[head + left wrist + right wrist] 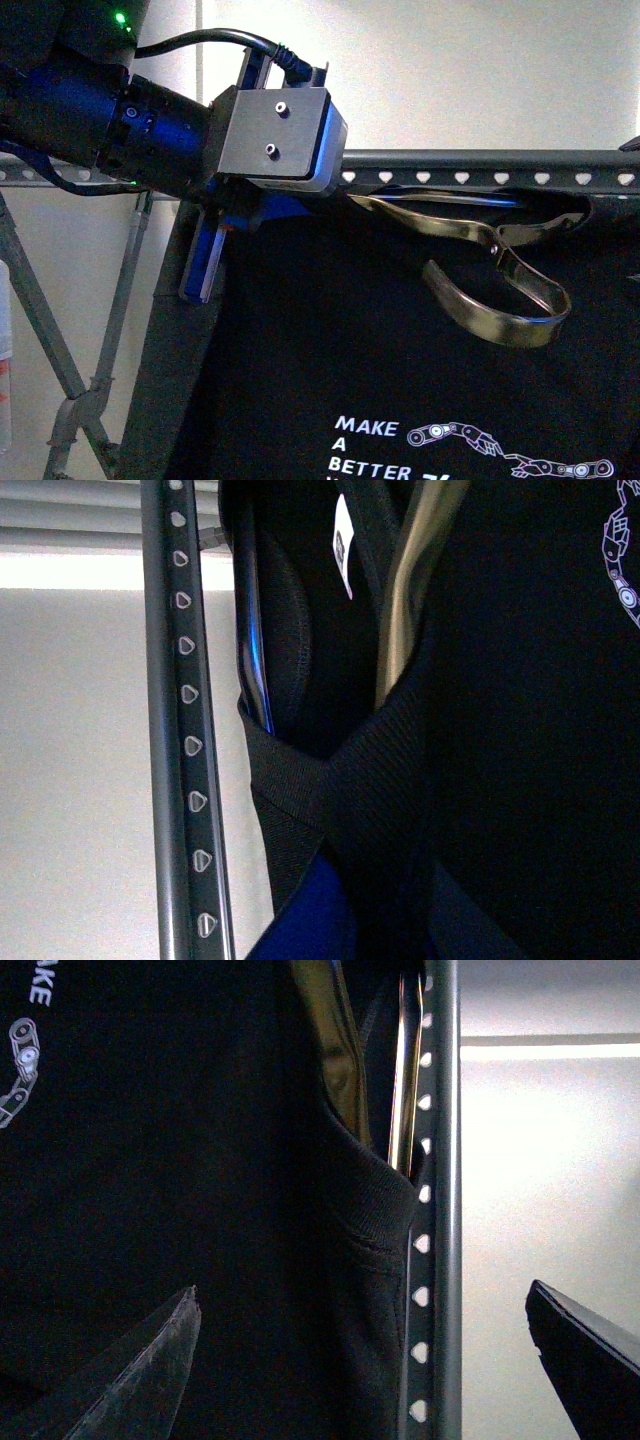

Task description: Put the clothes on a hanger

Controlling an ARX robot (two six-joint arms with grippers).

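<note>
The black T-shirt (330, 340) with white "MAKE A BETTER" print hangs below the grey rack rail (480, 167) with heart-shaped holes. My left gripper (212, 255) is shut on the shirt's shoulder edge just under the rail. In the left wrist view the fabric (500, 730) bunches over my left gripper (365, 905), beside the rail (185, 730). My right gripper (365, 1360) is open, its fingers (150, 1370) standing either side of the shirt's other shoulder (250, 1210) and the rail (440, 1210), touching neither.
A shiny gold metal clothes hanger (500, 275) sits in the shirt's collar opening, also showing in the left wrist view (410, 610) and the right wrist view (405, 1060). The rack's grey crossed legs (60, 380) stand at the left. A white neck label (345, 545) shows inside the collar.
</note>
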